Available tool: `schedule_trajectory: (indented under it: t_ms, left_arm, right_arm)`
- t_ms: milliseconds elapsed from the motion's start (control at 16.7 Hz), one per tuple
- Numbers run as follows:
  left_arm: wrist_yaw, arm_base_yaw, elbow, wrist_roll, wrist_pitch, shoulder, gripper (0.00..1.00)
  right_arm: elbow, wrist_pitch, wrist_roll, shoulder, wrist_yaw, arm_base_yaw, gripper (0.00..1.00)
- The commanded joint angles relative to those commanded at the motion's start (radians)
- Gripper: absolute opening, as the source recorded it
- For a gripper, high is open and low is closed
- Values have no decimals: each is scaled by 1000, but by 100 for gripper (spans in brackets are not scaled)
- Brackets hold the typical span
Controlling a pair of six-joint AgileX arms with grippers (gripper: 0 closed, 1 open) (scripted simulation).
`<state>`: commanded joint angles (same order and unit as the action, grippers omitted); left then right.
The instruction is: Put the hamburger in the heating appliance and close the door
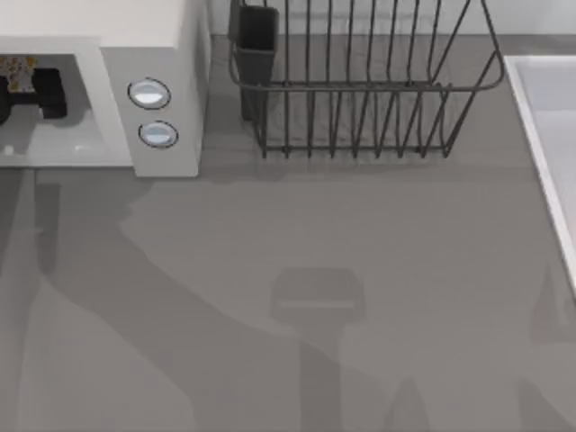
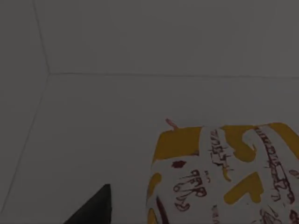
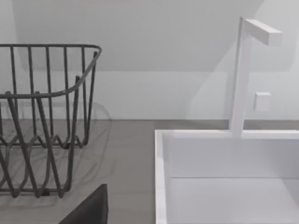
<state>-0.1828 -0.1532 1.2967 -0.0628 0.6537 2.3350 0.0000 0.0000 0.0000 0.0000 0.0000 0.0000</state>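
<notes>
The heating appliance, a white microwave with two round knobs, stands at the table's back left with its grey cavity exposed. The hamburger lies inside the cavity, white with orange-yellow patches; the left wrist view shows it close up on the cavity floor. My left gripper reaches into the cavity just in front of the hamburger. It is open, and its dark fingertip stands apart from the hamburger. The door is out of view. My right gripper is open, with one dark fingertip in the right wrist view, hanging near the sink.
A black wire dish rack with a dark cup holder stands at the back centre. A white sink with a white tap lies along the right edge. Arm shadows cross the grey table.
</notes>
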Motion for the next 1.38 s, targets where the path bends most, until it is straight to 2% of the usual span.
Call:
schedule_trajectory:
  t_ms: [180,360,660,900,1080,1380]
  left_arm:
    - [-13,28,-64,-4,59,-48,100]
    - [-20,20,-223,-11,175,-171,100]
    - [-36,-88,-624,-25,318,-321,100]
    - [-98,-149,-824,-45,420,-406,100]
    - [-132,-154,-882,-61,429,-435,100]
    - [-131,-152,-879,-59,426,-431,100]
  right_arm:
    - [0,0,0,0,0,0,100]
    - [0,0,0,0,0,0,100]
    - [0,0,0,0,0,0,100]
    - [0,0,0,0,0,0,100]
    - [0,0,0,0,0,0,100]
    - [0,0,0,0,0,0,100]
